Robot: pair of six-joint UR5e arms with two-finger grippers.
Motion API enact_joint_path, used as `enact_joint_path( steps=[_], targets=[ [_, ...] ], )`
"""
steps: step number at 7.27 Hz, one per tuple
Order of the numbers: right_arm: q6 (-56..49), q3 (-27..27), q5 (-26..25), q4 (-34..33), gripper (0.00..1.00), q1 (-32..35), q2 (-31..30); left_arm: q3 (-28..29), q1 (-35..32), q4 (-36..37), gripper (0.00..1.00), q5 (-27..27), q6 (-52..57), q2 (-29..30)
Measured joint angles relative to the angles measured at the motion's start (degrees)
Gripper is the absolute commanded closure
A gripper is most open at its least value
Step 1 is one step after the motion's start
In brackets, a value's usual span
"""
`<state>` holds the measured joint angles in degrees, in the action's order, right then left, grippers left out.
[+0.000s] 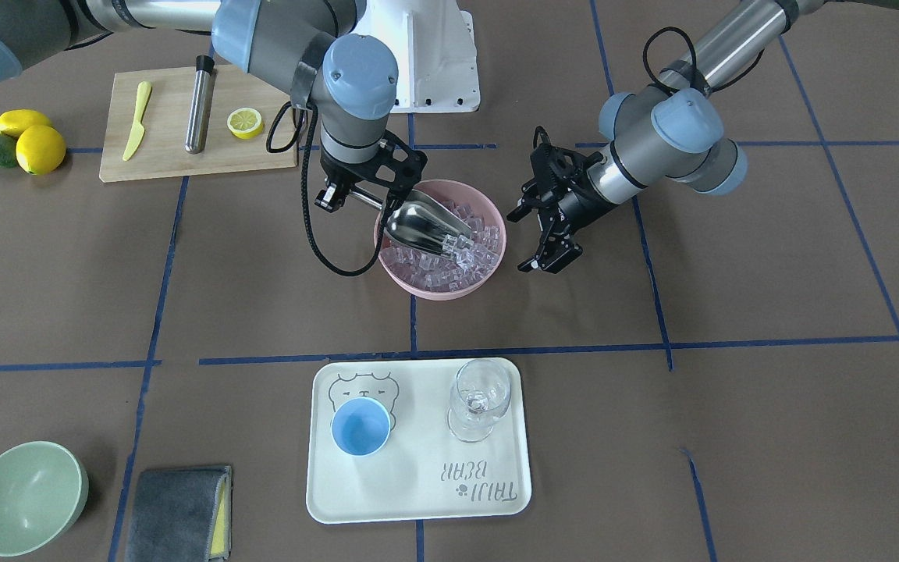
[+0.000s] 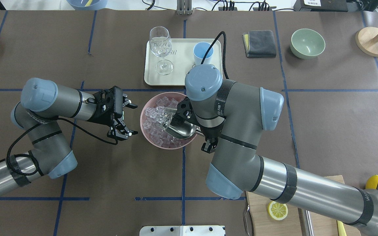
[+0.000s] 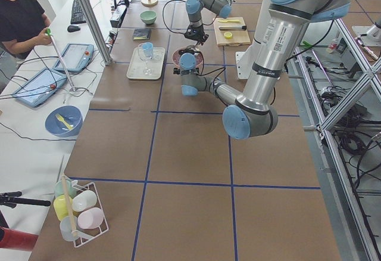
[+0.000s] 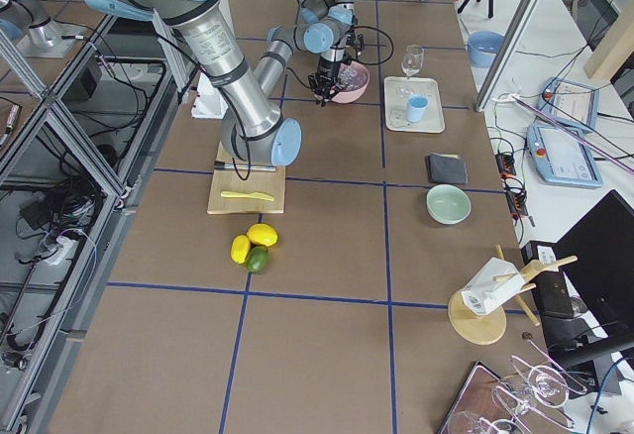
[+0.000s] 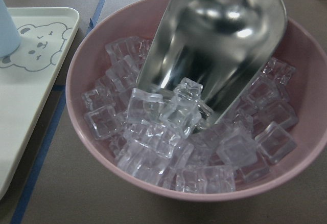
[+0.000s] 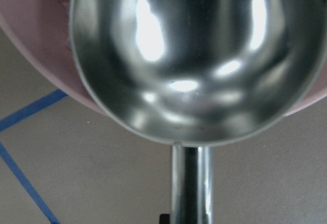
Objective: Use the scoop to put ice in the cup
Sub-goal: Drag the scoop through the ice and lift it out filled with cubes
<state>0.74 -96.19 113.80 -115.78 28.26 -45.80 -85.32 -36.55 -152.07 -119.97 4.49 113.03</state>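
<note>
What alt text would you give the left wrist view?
A shiny steel scoop tips mouth-down into a pink bowl of clear ice cubes, a few cubes at its lip. At left sits a cream tray with a bear drawing, and the edge of the light-blue cup.

Bright, even light falls from above. Shadows on the counter [image 1: 769, 273] are faint and soft-edged, lying close under the left gripper [image 2: 133, 119] and the arm behind it. Just ahead of the right gripper [image 1: 338, 195], the scoop [image 6: 199, 55] throws hard glare, with two blown-out white patches in the right wrist view. That view is soft from closeness, most of all at its lower edge nearest the gripper. The ice [image 5: 168, 116] in front of the left gripper is sharp, with small glints. In the side views both grippers are small and lack fine detail.
</note>
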Motion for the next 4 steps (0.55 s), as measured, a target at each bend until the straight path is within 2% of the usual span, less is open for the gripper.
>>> enact_joint_path(
  steps=[1,4],
  targets=[
    [0.7,0.0,0.6,0.7,1.0,0.0,-0.3,0.0,0.0,-0.3,0.0,0.0,-0.1,0.0],
    [5.7,0.3,4.0,11.4,1.0,0.0,-4.1,-0.2,-0.2,-0.4,0.0,-0.1,0.0,-0.1]
  ],
)
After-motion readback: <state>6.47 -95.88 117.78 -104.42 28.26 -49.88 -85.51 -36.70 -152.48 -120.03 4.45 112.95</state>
